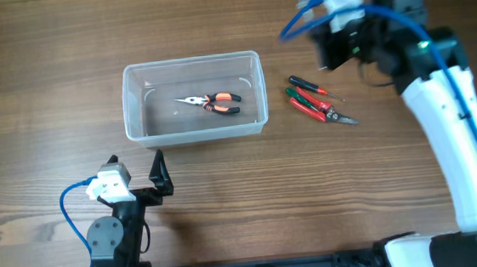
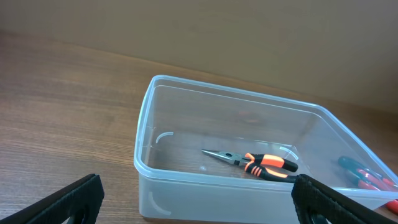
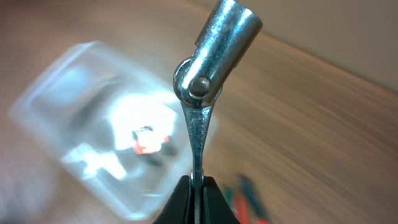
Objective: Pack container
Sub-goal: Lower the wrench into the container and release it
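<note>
The clear plastic container sits on the table left of centre, with orange-and-black needle-nose pliers inside. The left wrist view shows the container close in front, pliers in it. My left gripper is open and empty, just in front of the container's near wall. My right gripper is shut on a flat metal wrench with a swivel socket head, held high above the table at the far right. The blurred container shows below it.
A red-and-green handled pair of snips and a black-and-red screwdriver lie on the wood table right of the container, under the right arm.
</note>
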